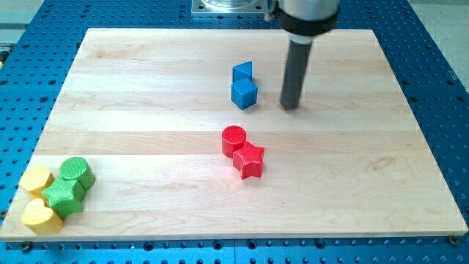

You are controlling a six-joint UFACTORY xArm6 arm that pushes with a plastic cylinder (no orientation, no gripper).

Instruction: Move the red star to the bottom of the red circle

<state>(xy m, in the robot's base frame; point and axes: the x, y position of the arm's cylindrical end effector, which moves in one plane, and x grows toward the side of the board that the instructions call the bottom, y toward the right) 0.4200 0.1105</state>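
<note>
The red circle (234, 139) sits near the middle of the wooden board (146, 95). The red star (249, 160) lies just below and right of it, touching it. My tip (291, 106) moves over the board above and to the right of both red blocks, well apart from them and to the right of the blue blocks.
Two blue blocks stand touching left of the tip: a blue triangle-like piece (242, 72) above a blue cube (244, 94). At the bottom left corner cluster a green cylinder (76, 172), a green star (63, 195), a yellow block (35, 179) and a yellow heart (40, 215).
</note>
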